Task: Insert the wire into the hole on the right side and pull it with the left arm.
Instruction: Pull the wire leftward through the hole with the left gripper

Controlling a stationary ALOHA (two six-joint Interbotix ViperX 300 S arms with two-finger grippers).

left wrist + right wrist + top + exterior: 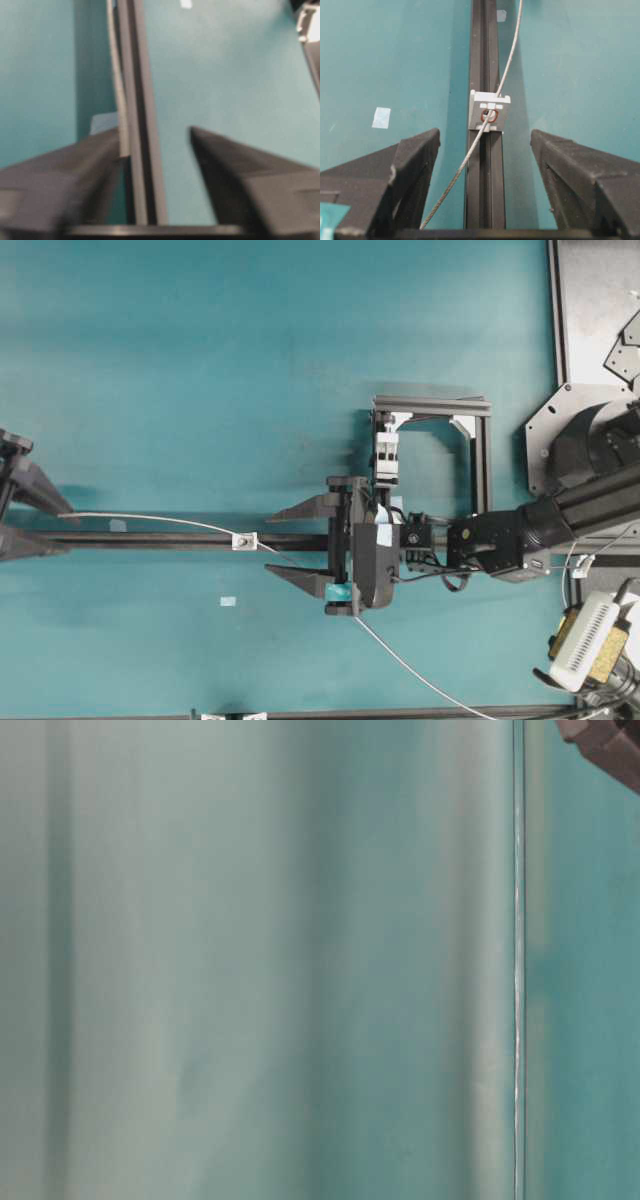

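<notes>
**Wire threaded through the bracket**

The wire (481, 134) passes through the hole (489, 116) of the small bracket (489, 110) on the black rail (160, 540) and runs on toward the left gripper (28, 512). That gripper's fingers stand apart; the wire's end seems to touch one finger (75, 175), though blur hides any grip. The right gripper (292, 544) gapes wide, holding nothing, just behind the bracket, over the teal table (200, 360).
</notes>
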